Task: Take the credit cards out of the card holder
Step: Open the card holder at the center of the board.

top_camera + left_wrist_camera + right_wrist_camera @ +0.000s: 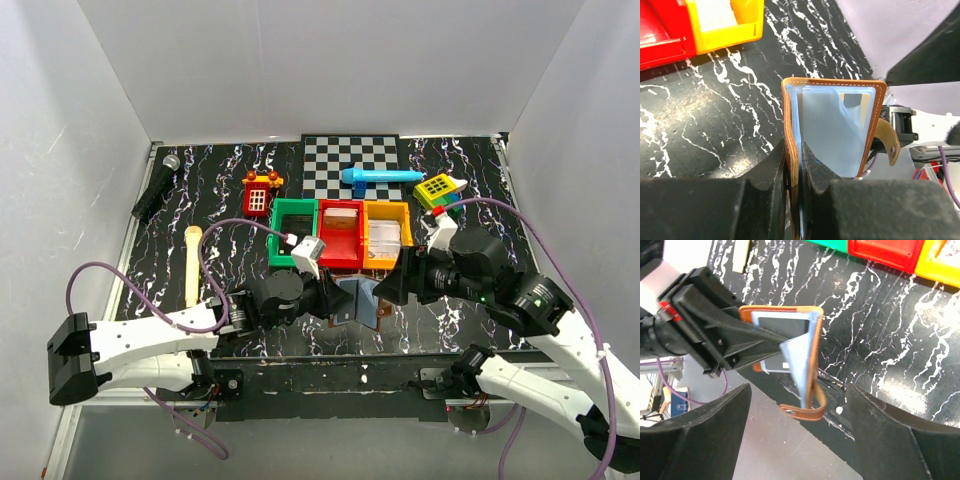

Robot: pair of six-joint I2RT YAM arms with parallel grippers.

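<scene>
My left gripper [794, 165] is pressed tight on one brown cover of the card holder [835, 125]. It holds it up, open like a book, over the black table [715, 125], near the red bin [660, 35]. My right gripper [799, 395] is spread wide beside it.

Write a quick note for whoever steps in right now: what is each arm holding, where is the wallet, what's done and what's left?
Left gripper: shut on one cover of the card holder.
Right gripper: open, its fingers on either side of the holder, not touching it.
Card holder: open like a book, between the two arms at the near edge of the table.
Done: holder opened.
Left: pull out the cards; what looks like a dark card sits in its pocket.
</scene>
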